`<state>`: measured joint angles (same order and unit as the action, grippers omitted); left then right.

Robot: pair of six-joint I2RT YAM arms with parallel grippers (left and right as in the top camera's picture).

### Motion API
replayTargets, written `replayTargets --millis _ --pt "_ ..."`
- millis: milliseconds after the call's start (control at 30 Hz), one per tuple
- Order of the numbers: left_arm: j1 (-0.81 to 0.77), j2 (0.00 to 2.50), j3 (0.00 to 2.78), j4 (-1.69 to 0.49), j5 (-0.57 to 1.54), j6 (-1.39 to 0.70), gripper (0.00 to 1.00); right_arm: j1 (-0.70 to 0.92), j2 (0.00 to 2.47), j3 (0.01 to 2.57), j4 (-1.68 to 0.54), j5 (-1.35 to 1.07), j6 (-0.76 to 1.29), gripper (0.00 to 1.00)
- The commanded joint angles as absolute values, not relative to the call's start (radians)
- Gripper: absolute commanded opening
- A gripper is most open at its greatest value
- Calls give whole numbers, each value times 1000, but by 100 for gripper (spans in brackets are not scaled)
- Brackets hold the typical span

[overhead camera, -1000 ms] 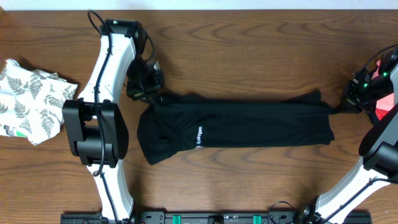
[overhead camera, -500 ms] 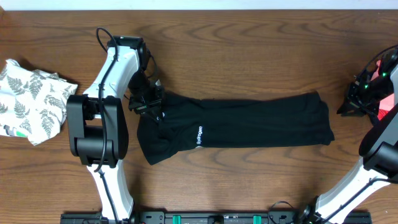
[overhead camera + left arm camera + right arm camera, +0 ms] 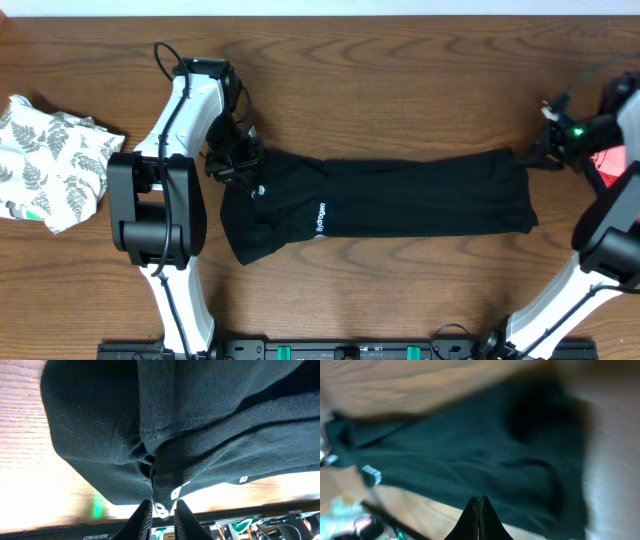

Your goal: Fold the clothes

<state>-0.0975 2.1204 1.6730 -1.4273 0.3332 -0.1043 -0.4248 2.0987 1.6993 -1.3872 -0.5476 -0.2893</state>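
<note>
The clothes here are chiefly a black garment [image 3: 400, 200] that lies stretched left to right across the middle of the table, with a small white logo [image 3: 320, 217] near its left part. My left gripper [image 3: 245, 170] is at its upper left corner. In the left wrist view the left gripper [image 3: 162, 510] is slightly open at a fold of the black garment [image 3: 200, 420] with white print on it. My right gripper [image 3: 535, 160] hovers at the garment's right end. In the blurred right wrist view the right gripper [image 3: 480, 500] is shut and empty above the black garment [image 3: 470, 450].
A crumpled white fern-print piece [image 3: 50, 165] lies at the far left of the wooden table [image 3: 400, 80]. A pink-red piece [image 3: 612, 160] shows at the far right, partly hidden by the right arm. Both arm bases stand along the front edge.
The right gripper let go of the garment's right corner, which fell back flat, then swung back toward that end. The left gripper shifted slightly down, still at its corner.
</note>
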Motion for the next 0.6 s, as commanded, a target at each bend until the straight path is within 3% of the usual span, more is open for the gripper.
replayTargets --millis 0,233,567 --pt "-97 2107 1681 -1436 316 -110 17 -345 2065 1705 -1378 -640 -400 2" --pt "-97 2107 1681 -1450 316 -110 17 -220 2065 1685 -1302 -304 -183 2" --pt "-97 2107 1680 -1454 316 -109 17 -194 2065 1449 -1060 -234 -109 3"
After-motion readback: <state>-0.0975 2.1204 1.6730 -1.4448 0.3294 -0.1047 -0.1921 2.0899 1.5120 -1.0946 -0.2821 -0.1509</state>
